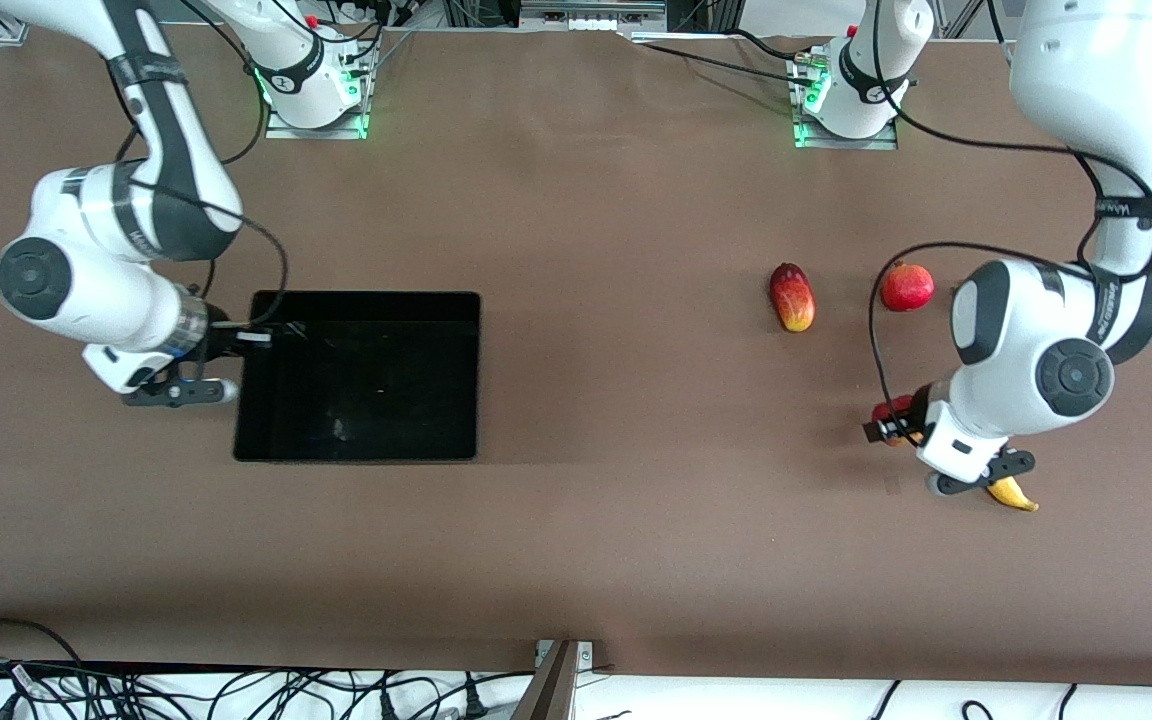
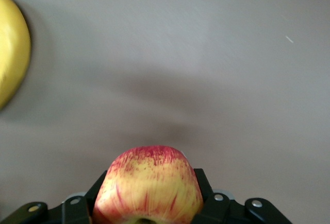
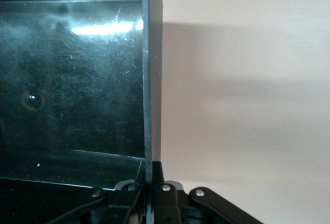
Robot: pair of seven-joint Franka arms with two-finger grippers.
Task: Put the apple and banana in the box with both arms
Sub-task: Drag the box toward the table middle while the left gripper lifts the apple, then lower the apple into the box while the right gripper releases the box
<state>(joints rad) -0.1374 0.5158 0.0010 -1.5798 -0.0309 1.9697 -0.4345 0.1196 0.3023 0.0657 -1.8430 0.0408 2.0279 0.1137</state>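
The apple [image 1: 888,410], red with yellow streaks, sits between the fingers of my left gripper [image 1: 894,427] well above the table at the left arm's end. In the left wrist view the apple [image 2: 148,188] fills the shut jaws of that gripper [image 2: 149,195]. The banana [image 1: 1014,493] lies beside it, mostly hidden under the left wrist; a yellow part of the banana [image 2: 10,54] shows in the left wrist view. My right gripper [image 1: 258,335] is shut on the wall of the black box [image 1: 478,370] at the right arm's end. In the right wrist view that wall [image 3: 152,80] runs into the right gripper [image 3: 153,175].
A red-yellow mango [image 1: 792,297] and a red pomegranate [image 1: 907,287] lie on the brown table, farther from the front camera than the apple. The box holds no fruit. Cables hang along the table's near edge.
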